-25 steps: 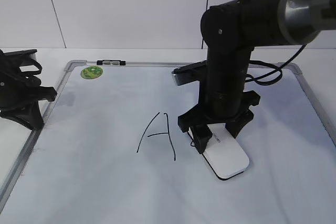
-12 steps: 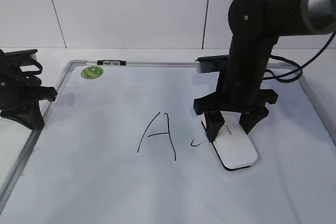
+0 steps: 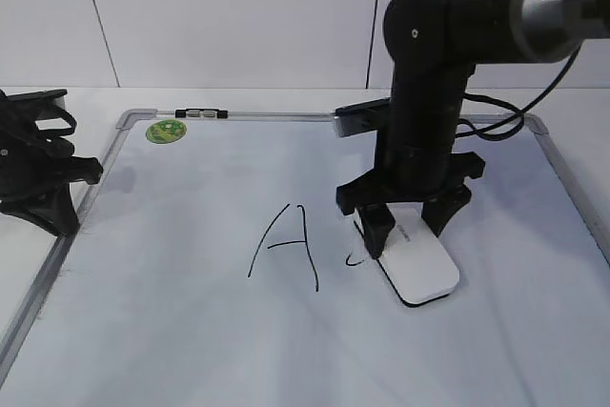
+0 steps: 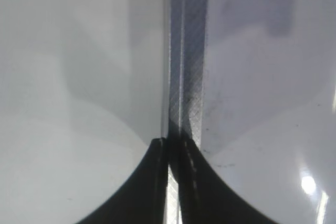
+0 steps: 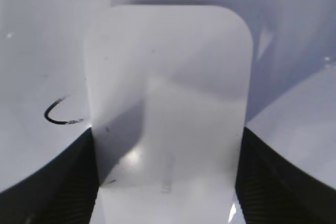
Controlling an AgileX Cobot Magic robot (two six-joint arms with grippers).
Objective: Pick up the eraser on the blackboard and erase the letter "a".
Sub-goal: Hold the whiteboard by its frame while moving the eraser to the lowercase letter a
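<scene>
Right hand [image 3: 408, 223] pinches the eraser [image 3: 416, 265] by its two long sides; the eraser lies flat on the blackboard [image 3: 172, 331], right of centre. Faint grey lettering on the eraser top, not readable in either view. Just left of the eraser, touching its edge in the wrist view, a short curved black stroke [image 5: 59, 115] is all that shows of the letter "a" [image 3: 355, 259]. Capital "A" [image 3: 284, 246] stands whole, further left. Round green sticker [image 3: 166, 131] near the board's far left corner, print illegible. Left hand [image 3: 43, 173] sits at the board's left frame, fingers pressed together above the metal rail [image 4: 185, 77].
</scene>
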